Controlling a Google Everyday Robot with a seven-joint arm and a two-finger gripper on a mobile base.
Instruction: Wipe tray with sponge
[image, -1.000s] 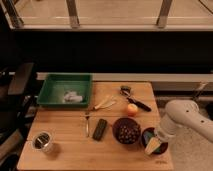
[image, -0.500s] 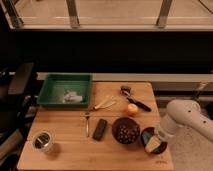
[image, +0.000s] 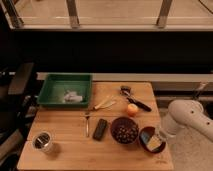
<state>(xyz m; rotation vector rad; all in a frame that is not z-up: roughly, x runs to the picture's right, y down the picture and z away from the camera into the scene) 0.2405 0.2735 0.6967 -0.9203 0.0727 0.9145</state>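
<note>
The green tray (image: 52, 92) sits at the back left of the wooden table, with a small whitish crumpled thing (image: 73, 95) inside it. At the front right, a dark round bowl (image: 143, 135) shows a teal-blue patch that looks like the sponge (image: 146, 142), with my gripper's yellowish fingers over it. My gripper (image: 161, 134) comes in from the right on the white arm (image: 192, 117). It is over that bowl, far from the tray.
A dark bowl of brown bits (image: 124, 131) stands next to the right bowl. A black bar (image: 100, 128), a fork (image: 87, 123), an orange fruit (image: 132, 109), a black-handled utensil (image: 134, 99) and a metal cup (image: 42, 141) lie on the table (image: 65, 125).
</note>
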